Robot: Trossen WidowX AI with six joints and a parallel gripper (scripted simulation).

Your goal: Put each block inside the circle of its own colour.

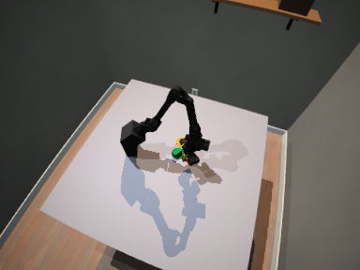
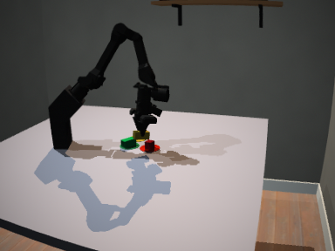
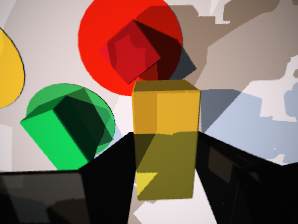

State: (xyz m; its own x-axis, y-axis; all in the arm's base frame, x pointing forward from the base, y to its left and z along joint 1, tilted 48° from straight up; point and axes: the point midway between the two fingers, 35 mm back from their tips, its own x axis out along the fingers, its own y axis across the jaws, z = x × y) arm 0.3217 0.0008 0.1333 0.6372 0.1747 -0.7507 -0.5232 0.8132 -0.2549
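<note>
My gripper (image 3: 162,138) (image 2: 144,126) is shut on a yellow block (image 3: 165,107) (image 2: 140,136) and holds it just above the white table top, close to the other blocks. In the wrist view a red block (image 3: 131,52) (image 2: 149,145) stands on the red circle (image 3: 95,35) (image 2: 155,148) just beyond the yellow block. A green block (image 3: 55,137) (image 2: 127,142) (image 1: 177,153) stands on the green circle (image 3: 45,97) to the left; I cannot tell whether it lies wholly inside. The yellow circle (image 3: 7,70) (image 1: 179,140) shows at the far left edge of the wrist view.
The arm's black base (image 1: 131,137) (image 2: 61,124) stands on the white table top (image 1: 94,187) (image 2: 218,183), left of the circles. Wooden floor (image 1: 47,239) surrounds the table. A wall shelf (image 1: 267,10) hangs high at the back.
</note>
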